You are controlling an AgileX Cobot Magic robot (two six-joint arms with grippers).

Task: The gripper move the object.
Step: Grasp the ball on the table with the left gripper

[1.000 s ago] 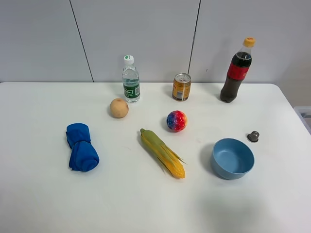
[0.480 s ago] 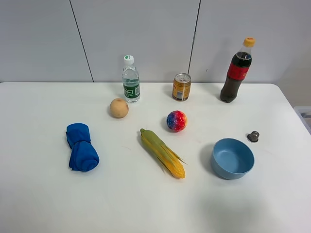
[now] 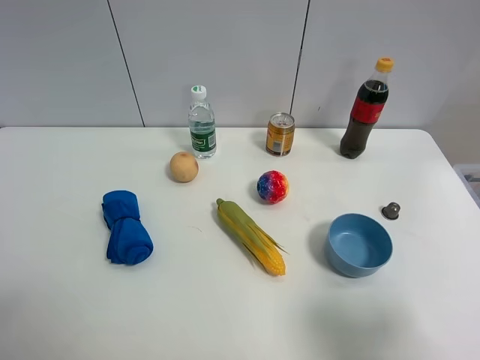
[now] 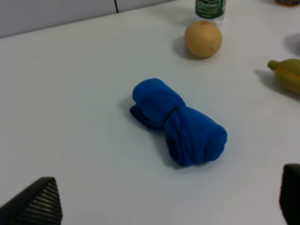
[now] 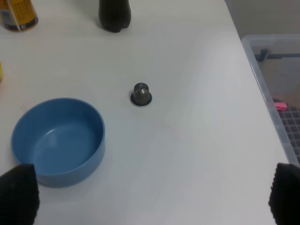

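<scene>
The mottled red, yellow, blue and purple ball point(image 3: 272, 187) lies on the white table point(image 3: 67, 300) near the middle, in front of the can. It shows whole only in the exterior high view. Neither arm shows in that view. In the left wrist view the left gripper point(image 4: 161, 202) hangs above the table near a rolled blue cloth point(image 4: 178, 123), its fingertips point(image 4: 36, 204) wide apart and empty. In the right wrist view the right gripper point(image 5: 152, 194) hangs over the table beside a blue bowl point(image 5: 58, 139), its fingertips point(image 5: 18, 192) wide apart and empty.
A tan ball point(image 3: 184, 166), water bottle point(image 3: 201, 122), yellow can point(image 3: 280, 134) and cola bottle point(image 3: 365, 109) stand at the back. A corn cob point(image 3: 251, 236) lies in front of the mottled ball. A small grey capsule point(image 3: 391, 211) sits by the bowl point(image 3: 359, 244). A plastic bin point(image 5: 276, 84) stands off the table's right edge.
</scene>
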